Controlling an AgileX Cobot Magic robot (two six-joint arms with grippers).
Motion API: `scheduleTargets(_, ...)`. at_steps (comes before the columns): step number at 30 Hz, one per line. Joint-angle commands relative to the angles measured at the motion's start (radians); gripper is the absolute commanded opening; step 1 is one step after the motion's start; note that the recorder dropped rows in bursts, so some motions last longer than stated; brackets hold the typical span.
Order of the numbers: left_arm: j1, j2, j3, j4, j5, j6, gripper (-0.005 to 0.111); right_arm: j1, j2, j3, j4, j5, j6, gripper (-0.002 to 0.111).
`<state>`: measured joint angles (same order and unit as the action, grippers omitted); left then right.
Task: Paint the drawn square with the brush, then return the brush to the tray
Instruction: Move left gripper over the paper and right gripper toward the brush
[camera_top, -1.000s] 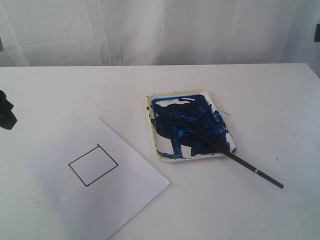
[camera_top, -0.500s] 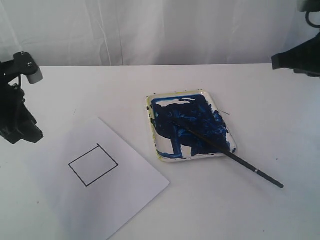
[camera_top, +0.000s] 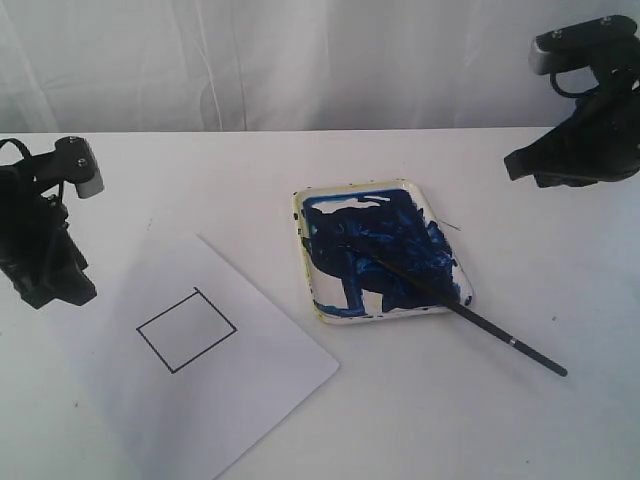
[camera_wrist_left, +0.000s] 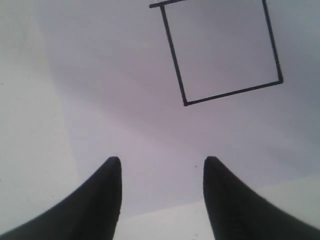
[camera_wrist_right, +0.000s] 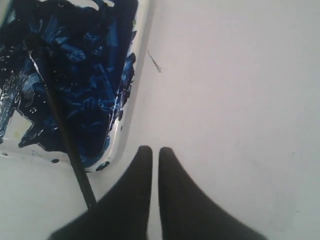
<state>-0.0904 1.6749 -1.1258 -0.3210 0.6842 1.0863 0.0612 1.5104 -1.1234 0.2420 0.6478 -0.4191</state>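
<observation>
The drawn square (camera_top: 186, 330), plain white inside, sits on a white paper sheet (camera_top: 240, 390) at the front left. The brush (camera_top: 500, 335) lies with its tip in the blue-smeared tray (camera_top: 318, 312), its handle sticking out over the table to the right. My left gripper (camera_top: 55, 290) hovers at the paper's left edge; its wrist view shows it open (camera_wrist_left: 162, 162) and empty, with the square (camera_wrist_left: 222, 50) ahead. My right gripper (camera_top: 520, 165) hangs high at the right, shut (camera_wrist_right: 151, 150) on nothing, beside the tray's rim (camera_wrist_right: 127, 115) and the brush (camera_wrist_right: 60, 130).
A white table (camera_top: 560, 430) carries everything, with a white curtain (camera_top: 300, 60) behind it. A thin dark mark (camera_wrist_right: 154, 62) lies on the table just past the tray.
Both arms have come into view: the left one moved in from the left edge, the right one came down from the upper right. Brush, tray and paper have not moved.
</observation>
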Motion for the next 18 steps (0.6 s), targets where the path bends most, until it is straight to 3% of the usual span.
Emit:
scheduleTargets(1,-0.002,0.029,-0.004,0.021,-0.023,-0.013,0.061,0.002,0.021,-0.017,0.035,0.033,-0.027,0.018)
scheduleTargets(10,-0.002,0.122,-0.004,0.025,-0.056,-0.011,0.064,0.002,0.051,-0.017,0.037,0.007,-0.028,0.051)
scheduleTargets(18,-0.002,0.183,-0.002,0.025,-0.064,-0.011,0.064,0.002,0.064,-0.017,0.038,-0.009,-0.028,0.055)
